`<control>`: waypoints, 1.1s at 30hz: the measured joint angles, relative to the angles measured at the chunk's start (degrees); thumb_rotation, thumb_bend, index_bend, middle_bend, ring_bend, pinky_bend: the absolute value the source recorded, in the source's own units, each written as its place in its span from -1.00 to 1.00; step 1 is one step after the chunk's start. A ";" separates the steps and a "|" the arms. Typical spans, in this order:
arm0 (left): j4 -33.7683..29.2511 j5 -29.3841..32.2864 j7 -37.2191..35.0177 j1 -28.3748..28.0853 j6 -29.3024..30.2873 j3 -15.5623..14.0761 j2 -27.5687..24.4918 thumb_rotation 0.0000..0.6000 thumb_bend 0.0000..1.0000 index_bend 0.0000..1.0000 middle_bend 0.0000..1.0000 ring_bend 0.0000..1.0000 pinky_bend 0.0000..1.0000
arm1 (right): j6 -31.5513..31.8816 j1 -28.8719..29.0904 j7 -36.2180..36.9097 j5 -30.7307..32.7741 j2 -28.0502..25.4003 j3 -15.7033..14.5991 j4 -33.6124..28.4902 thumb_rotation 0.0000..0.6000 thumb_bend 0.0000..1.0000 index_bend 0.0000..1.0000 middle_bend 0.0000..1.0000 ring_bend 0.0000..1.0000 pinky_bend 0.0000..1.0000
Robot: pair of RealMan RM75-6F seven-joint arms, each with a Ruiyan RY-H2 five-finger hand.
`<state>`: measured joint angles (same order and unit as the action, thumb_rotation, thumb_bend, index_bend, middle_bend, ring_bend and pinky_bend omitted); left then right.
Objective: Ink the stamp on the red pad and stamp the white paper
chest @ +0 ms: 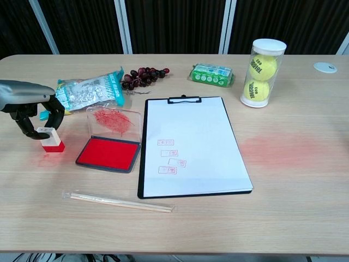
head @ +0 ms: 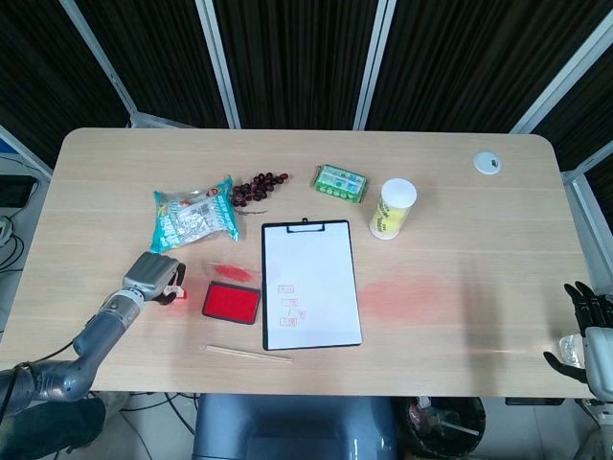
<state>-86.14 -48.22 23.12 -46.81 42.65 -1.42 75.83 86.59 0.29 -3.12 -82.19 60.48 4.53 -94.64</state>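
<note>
Left hand [chest: 34, 112] is pinching the stamp [chest: 50, 139], which sits on the table just left of the open pad [chest: 108, 153], so I'd lift it straight, shift right and press flat into the red.

At the far side of your table lie a teal snack bag [chest: 90, 88], a bunch of dark grapes [chest: 143, 77], a green packet [chest: 212, 74] and a tennis-ball tube [chest: 262, 72] standing upright. Wrapped chopsticks [chest: 117, 201] lie near the front edge, and a white disc [chest: 325, 67] sits far right.
</note>
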 measured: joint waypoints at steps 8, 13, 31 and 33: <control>-0.31 -0.07 -0.09 0.03 0.12 -0.04 -0.28 1.00 -0.07 0.19 0.11 1.00 1.00 | 0.10 -0.03 0.06 -0.04 -0.01 0.02 0.03 1.00 -0.81 -0.78 -0.80 -0.69 -0.67; -0.40 0.01 -0.03 -0.04 0.18 0.00 -0.37 1.00 -0.07 0.19 0.11 1.00 1.00 | 0.04 0.00 0.01 0.04 -0.01 0.04 0.02 1.00 -0.81 -0.78 -0.80 -0.69 -0.67; -0.32 0.75 0.41 -0.33 -0.03 -0.31 -0.40 1.00 -0.07 0.19 0.11 1.00 1.00 | 0.19 -0.06 -0.17 0.02 0.05 0.06 0.01 1.00 -0.81 -0.78 -0.80 -0.69 -0.67; -0.37 0.79 0.43 -0.35 -0.05 -0.34 -0.45 1.00 -0.07 0.19 0.11 1.00 1.00 | 0.18 -0.05 -0.14 0.05 0.03 0.08 0.02 1.00 -0.81 -0.78 -0.80 -0.69 -0.67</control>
<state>-86.51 -47.43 23.55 -47.16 42.60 -1.76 75.38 86.77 0.24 -3.26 -82.14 60.51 4.61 -94.62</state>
